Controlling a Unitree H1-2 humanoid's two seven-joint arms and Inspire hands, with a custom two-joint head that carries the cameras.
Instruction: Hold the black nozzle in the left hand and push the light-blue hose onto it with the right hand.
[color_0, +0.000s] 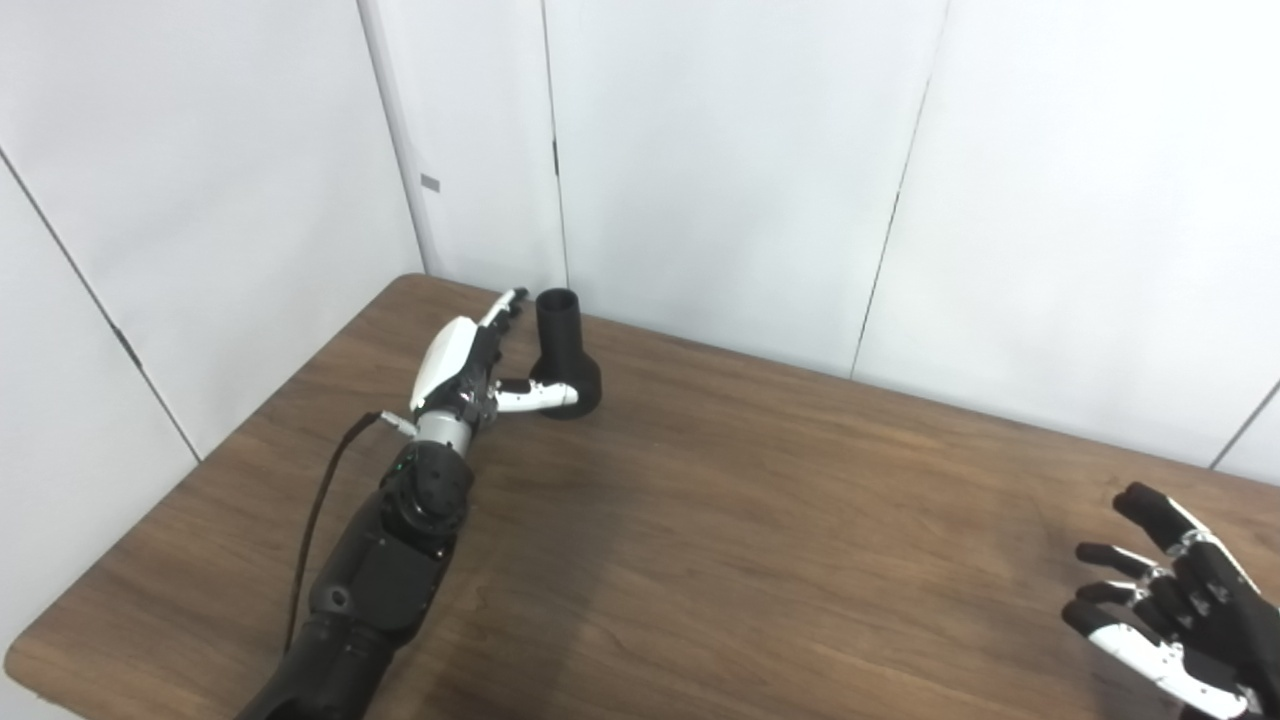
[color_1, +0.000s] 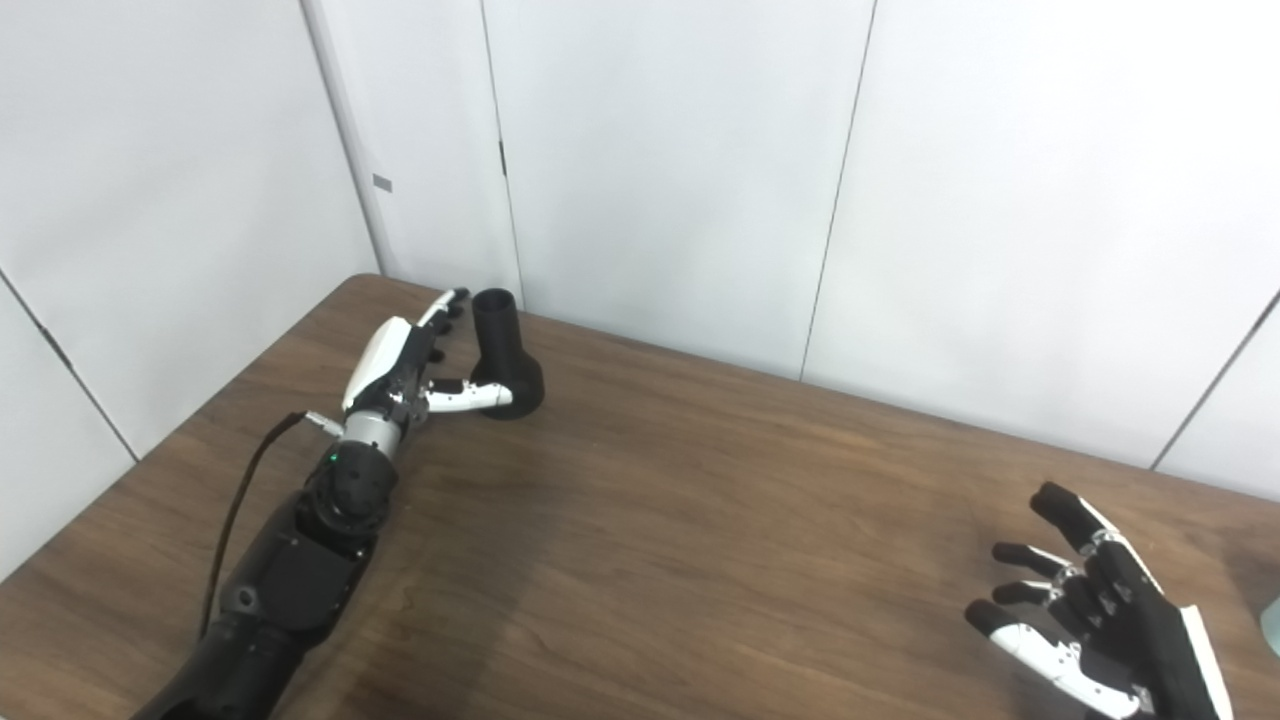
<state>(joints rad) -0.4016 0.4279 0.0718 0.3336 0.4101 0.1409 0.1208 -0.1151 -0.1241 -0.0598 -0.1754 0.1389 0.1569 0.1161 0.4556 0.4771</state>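
Observation:
The black nozzle (color_0: 563, 352) stands upright on the far left of the wooden table (color_0: 760, 520), narrow neck up and wide base down. My left hand (color_0: 478, 362) is open right beside it, fingers stretched along its left side and thumb lying in front of its base. My right hand (color_0: 1175, 610) is open and empty at the right front, palm facing left, fingers partly curled. A sliver of something light blue (color_1: 1271, 620) shows at the right edge of the right eye view, which may be the hose.
White wall panels (color_0: 740, 150) stand close behind the table's far edge. The table's left edge runs diagonally past my left arm (color_0: 370, 580). A black cable (color_0: 320, 510) hangs along that arm.

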